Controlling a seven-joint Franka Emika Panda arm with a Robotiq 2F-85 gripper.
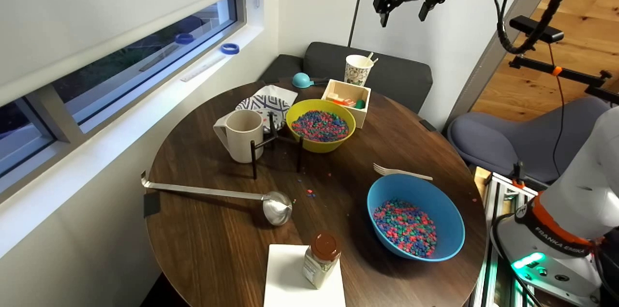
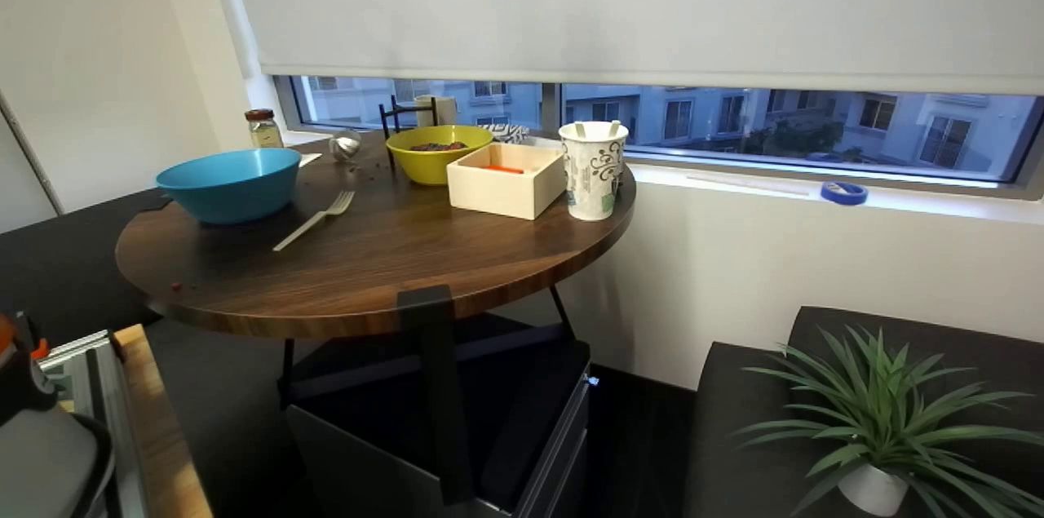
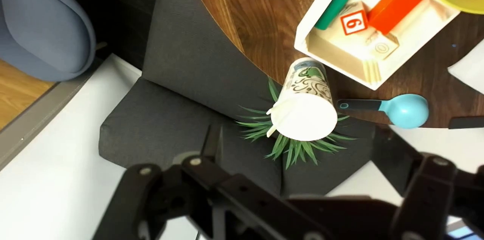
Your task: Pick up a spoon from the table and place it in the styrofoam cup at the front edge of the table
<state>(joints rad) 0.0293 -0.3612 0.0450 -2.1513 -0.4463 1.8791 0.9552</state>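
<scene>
A small, thin, pale utensil (image 1: 406, 173) lies on the table beside the blue bowl; its end shows tines like a fork, also in an exterior view (image 2: 314, 222). A white tapered cup (image 1: 358, 72) with printed swirls stands upright at the table's edge (image 2: 593, 175). Two pale handles stick out of it; their ends are hidden inside, so I cannot tell whether they are spoons. A plain foam cup and a loose pale spoon are out of view. My gripper (image 1: 404, 18) is open and empty, high above the cup. In the wrist view the gripper (image 3: 304, 147) frames the floor-side bench.
A wooden box (image 1: 349, 94) with blocks stands by the cup. A yellow bowl (image 1: 294, 125) and a blue bowl (image 1: 416, 186) hold coloured bits. A beige mug (image 1: 244, 138), black stand (image 1: 263, 145), long metal ladle (image 1: 276, 208), spice jar (image 1: 320, 258) and blue scoop (image 1: 302, 80) are around.
</scene>
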